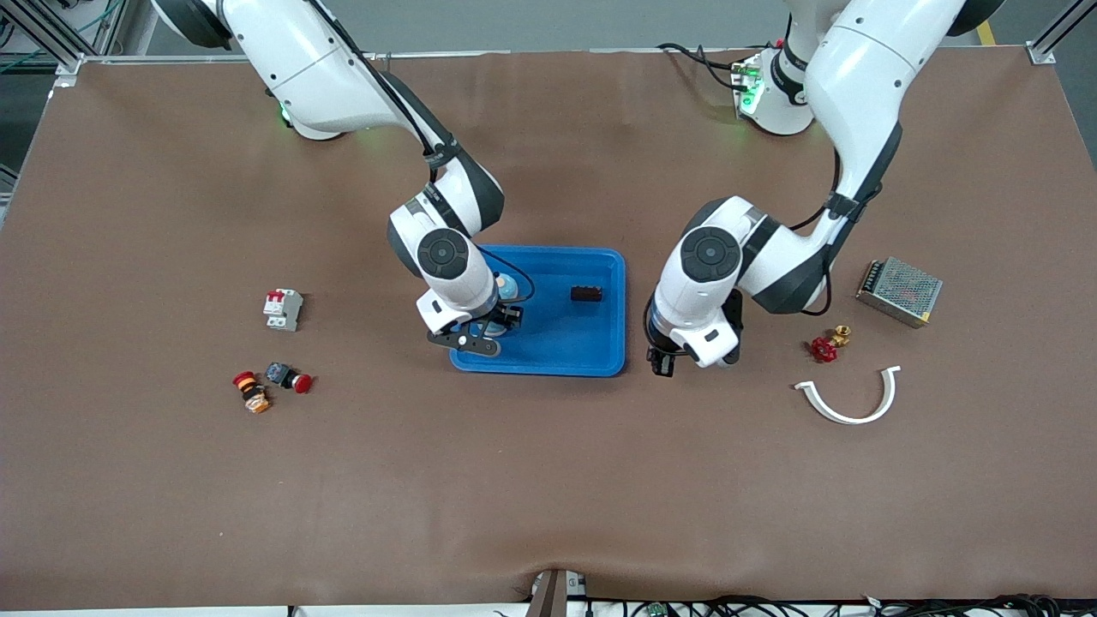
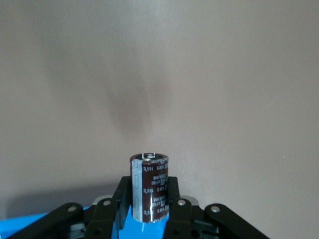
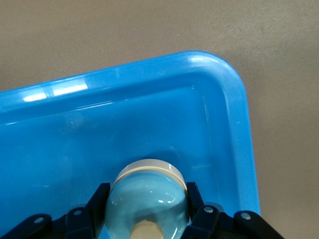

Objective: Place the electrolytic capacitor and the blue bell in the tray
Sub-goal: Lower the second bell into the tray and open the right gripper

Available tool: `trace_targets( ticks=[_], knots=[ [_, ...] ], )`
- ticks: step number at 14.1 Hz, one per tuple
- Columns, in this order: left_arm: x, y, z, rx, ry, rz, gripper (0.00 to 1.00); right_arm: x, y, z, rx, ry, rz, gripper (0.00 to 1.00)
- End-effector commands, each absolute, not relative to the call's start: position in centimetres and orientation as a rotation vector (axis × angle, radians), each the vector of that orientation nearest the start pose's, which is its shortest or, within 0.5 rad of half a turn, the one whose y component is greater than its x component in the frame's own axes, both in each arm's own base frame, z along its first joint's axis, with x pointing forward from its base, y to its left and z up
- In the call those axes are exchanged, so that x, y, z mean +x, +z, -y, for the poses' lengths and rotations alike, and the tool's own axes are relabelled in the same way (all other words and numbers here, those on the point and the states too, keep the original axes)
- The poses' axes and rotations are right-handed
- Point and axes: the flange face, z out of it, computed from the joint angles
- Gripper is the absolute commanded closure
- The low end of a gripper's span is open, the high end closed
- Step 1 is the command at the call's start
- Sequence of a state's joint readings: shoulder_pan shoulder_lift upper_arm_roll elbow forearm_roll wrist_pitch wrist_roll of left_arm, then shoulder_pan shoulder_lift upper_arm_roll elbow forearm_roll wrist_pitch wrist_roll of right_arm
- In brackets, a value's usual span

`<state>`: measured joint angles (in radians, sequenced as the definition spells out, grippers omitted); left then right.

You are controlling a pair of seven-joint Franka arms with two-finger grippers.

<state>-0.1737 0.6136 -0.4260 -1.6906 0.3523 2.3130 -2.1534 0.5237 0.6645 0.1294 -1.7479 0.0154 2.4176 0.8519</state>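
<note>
Your dark brown cylindrical electrolytic capacitor [image 2: 149, 186] lies on its side, clenched by its leadless half in the left gripper [image 2: 149, 211]; that gripper [image 1: 662, 360] hangs over bare brown table, just off the four o'clock corner of the shallow bright-blue plastic tray [image 1: 623, 308]. Let go here and the capacitor likely lands outside the rim and rolls; carry it inward first.

The pale blue domed bell on its white base [image 3: 149, 191] is gripped by the right gripper [image 3: 147, 206], low over the tray floor near its nine o'clock side [image 3: 239, 114]. The dome is smooth and round, so I judge the fingers [image 3: 99, 196] could squeeze it out sideways; a release from any height may send it bouncing toward the rim.

A small black block [image 1: 586, 294] lies in the tray at two o'clock; keep the capacitor's drop clear of it. Both wrists converge on one tray, so mind a clash.

The right arm reaches down from eleven o'clock, wrist bent steeply; the left arm folds in from one o'clock, elbow high, hand pointing down.
</note>
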Motion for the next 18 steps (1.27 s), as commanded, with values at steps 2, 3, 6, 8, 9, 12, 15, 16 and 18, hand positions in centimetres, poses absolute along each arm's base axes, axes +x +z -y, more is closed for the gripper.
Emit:
trace_targets(
  ticks=[2, 3, 6, 8, 9, 12, 15, 16, 18],
  knots=[
    [58.5, 26.2, 37.4, -2.396, -0.099, 2.115, 1.0, 54.1, 19.4, -40.0, -3.06, 0.038, -0.375, 0.7],
    [58.4, 26.0, 38.3, -2.392, -0.112, 2.119, 1.0, 54.1, 19.4, -40.0, -3.06, 0.038, -0.375, 0.7],
    [57.9, 25.1, 40.1, -2.368, -0.154, 2.135, 1.0, 54.0, 19.3, -40.0, -3.063, 0.038, -0.373, 0.7],
    [57.3, 25.0, 40.9, -2.358, -0.152, 2.146, 1.0, 54.0, 19.3, -40.0, -3.064, 0.036, -0.371, 0.66],
    [56.9, 25.0, 41.4, -2.353, -0.152, 2.151, 1.0, 54.1, 19.4, -40.0, -3.063, 0.035, -0.371, 0.61],
    [56.1, 24.8, 42.9, -2.353, -0.163, 2.153, 1.0, 54.1, 19.6, -40.0, -3.064, 0.03, -0.368, 0.04],
    [55.7, 24.4, 44.7, -2.322, -0.161, 2.149, 1.0, 53.9, 20.6, -40.0, -3.067, 0.037, -0.366, 0.0],
    [55.6, 24.3, 45.3, -2.311, -0.159, 2.161, 1.0, 53.9, 21.6, -40.0, -3.07, 0.039, -0.364, 0.0],
    [55.2, 24.2, 46.2, -2.309, -0.156, 2.17, 1.0, 53.7, 25.3, -39.8, -3.091, 0.057, -0.344, 0.0]
  ],
)
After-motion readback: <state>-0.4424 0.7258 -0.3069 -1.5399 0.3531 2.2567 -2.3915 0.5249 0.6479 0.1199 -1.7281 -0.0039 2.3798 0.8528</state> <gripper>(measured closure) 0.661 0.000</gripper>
